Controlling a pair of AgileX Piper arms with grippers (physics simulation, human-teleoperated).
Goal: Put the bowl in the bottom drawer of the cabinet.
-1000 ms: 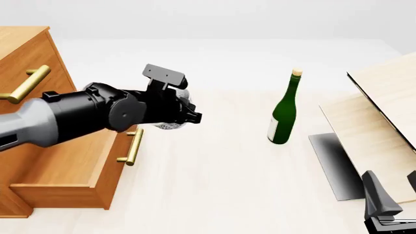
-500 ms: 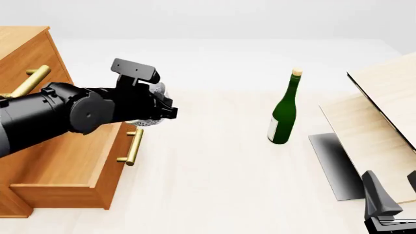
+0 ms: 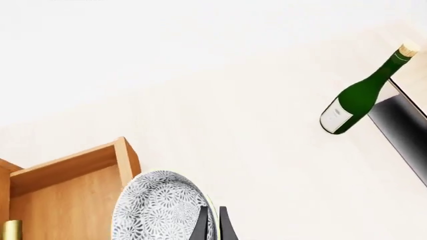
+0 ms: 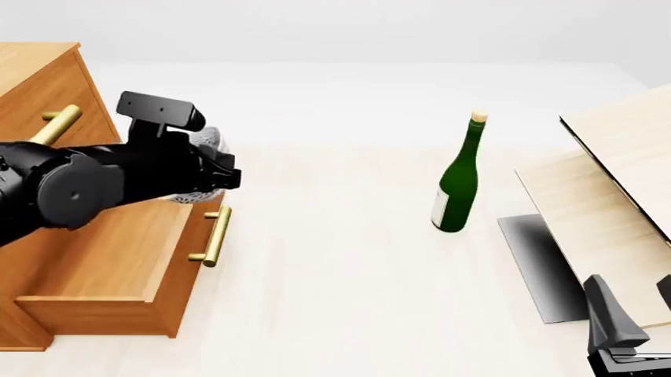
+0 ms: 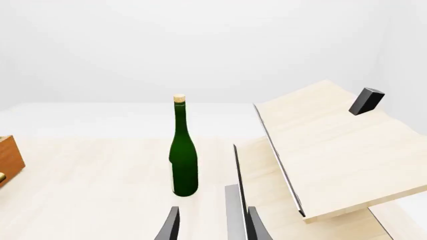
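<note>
Left pincer (image 3: 212, 225) held the bowl (image 3: 160, 206) by its rim, the two dark fingers pinched on the edge with the speckled underside turned toward the wrist camera. In the front view the bowl (image 4: 201, 169) showed only partly behind the black arm, raised above the far front corner of the bottom drawer (image 4: 115, 259), which stood pulled open from the cabinet (image 4: 42, 86) at the worktop's left edge. Right pincer (image 5: 212, 222) sat low near the worktop's near right corner, its fingers parted with nothing between them. A green bottle (image 4: 458, 179) stood upright near the middle of the pale worktop (image 4: 346, 298), and pale wooden boards (image 4: 618, 181) slanted along the right edge. Behind lay plain white.
</note>
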